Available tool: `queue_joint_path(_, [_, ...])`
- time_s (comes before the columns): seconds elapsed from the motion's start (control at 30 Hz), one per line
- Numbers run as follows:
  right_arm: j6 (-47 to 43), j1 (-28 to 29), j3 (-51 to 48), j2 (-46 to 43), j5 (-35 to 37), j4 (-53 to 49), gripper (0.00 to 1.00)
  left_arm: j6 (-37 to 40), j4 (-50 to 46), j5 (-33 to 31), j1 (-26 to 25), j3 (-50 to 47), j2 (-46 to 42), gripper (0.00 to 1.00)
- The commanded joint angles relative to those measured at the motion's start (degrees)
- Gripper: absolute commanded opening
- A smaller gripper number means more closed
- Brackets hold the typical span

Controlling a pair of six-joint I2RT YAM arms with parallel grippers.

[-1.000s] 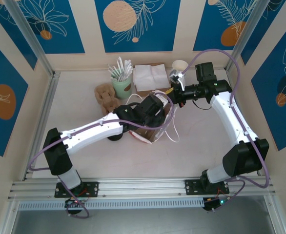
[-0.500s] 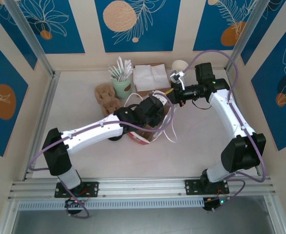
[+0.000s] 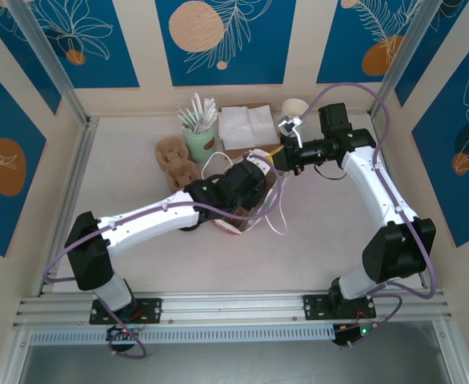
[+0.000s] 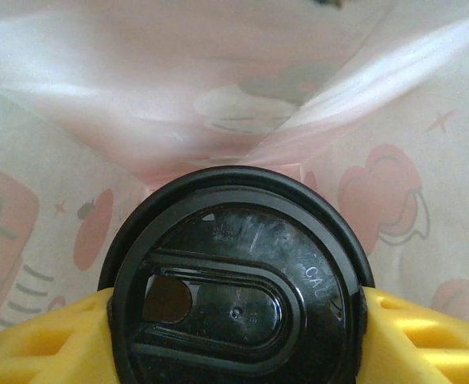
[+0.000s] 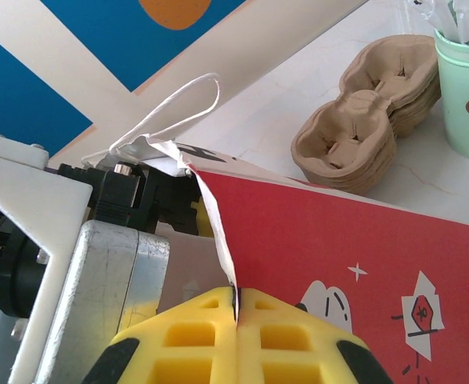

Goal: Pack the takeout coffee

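Observation:
The takeout coffee shows its round black lid (image 4: 234, 288) from above, and the cup body beneath is hidden. My left gripper (image 4: 234, 328) holds it, with a yellow finger (image 4: 38, 344) at each side of the lid. Pale printed bag lining (image 4: 218, 96) surrounds the lid. In the top view my left gripper (image 3: 246, 182) reaches down into the mouth of the red paper bag (image 3: 236, 226). My right gripper (image 5: 236, 308) is shut on the bag's upper edge (image 5: 217, 224), holding the red printed wall (image 5: 338, 248) up. From above, that right gripper (image 3: 281, 154) sits at the bag's far right corner.
A pale mint cup with white sticks (image 3: 200, 138) and stacked brown cup carriers (image 3: 174, 160) stand left of the bag. White napkins (image 3: 246, 124) and a white cup (image 3: 294, 106) lie at the back. The bag's white handles (image 3: 278, 214) loop out to the left and right.
My left gripper has shifted a little sideways in the bag with the coffee. The right gripper has stayed in place, still pinching the bag's edge, and the bag has moved a little.

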Motion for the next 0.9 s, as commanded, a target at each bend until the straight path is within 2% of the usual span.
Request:
queue_joint_path(0.0, [-1.0,0.5,0.6,0.1,-2.3,-1.7,0.0,0.4,1.0,-1.5,-0.3,-0.2,-1.1,0.62])
queue_joint_path(0.47, [-1.2,0.7,-0.7,-1.0,-3.2,-2.7,0.0,1.7,0.9,-3.2,-0.2,-0.8,-1.4,0.62])
queue_joint_path(0.87, [-1.8,1.8,-0.5,-1.0,-3.4,-3.2,0.0,0.6,0.0,-0.6,-0.2,-1.4,-1.4,0.62])
